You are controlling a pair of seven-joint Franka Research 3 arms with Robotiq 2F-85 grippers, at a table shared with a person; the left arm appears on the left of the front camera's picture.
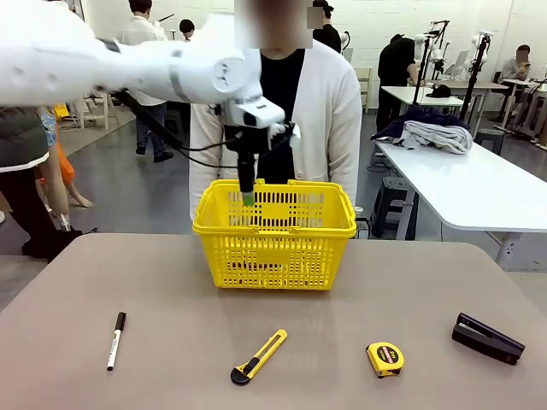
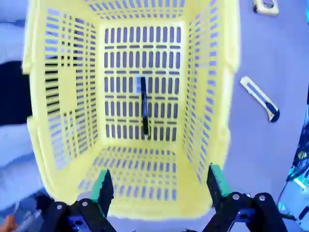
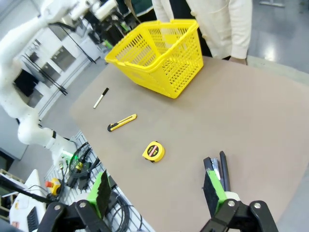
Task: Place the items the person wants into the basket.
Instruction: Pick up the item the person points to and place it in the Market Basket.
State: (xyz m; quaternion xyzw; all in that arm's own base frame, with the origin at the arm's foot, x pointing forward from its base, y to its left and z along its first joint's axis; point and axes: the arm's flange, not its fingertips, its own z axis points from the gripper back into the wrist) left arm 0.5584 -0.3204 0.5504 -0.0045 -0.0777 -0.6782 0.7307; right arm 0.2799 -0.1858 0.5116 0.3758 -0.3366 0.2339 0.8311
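Note:
The yellow basket [image 1: 282, 256] stands mid-table in front of the person [image 1: 329, 111] in a white cardigan. My left gripper [image 1: 247, 200] hangs over its opening, pointing down. In the left wrist view the left gripper [image 2: 159, 183] is open and empty above the basket [image 2: 67, 92], and a thin dark pen [image 2: 143, 107] lies on the basket floor. The yellow-and-black utility knife [image 1: 258, 356] and the tape measure [image 1: 385, 359] lie on the table near the front edge. My right gripper [image 3: 157, 191] is open and empty, high above the table's right side.
A white marker with a black cap [image 1: 115, 340] lies at the front left. A black stapler [image 1: 487, 338] lies at the front right, just beyond one right fingertip [image 3: 212, 186]. Bare tabletop [image 1: 171, 282] surrounds the basket. Other tables and people are behind.

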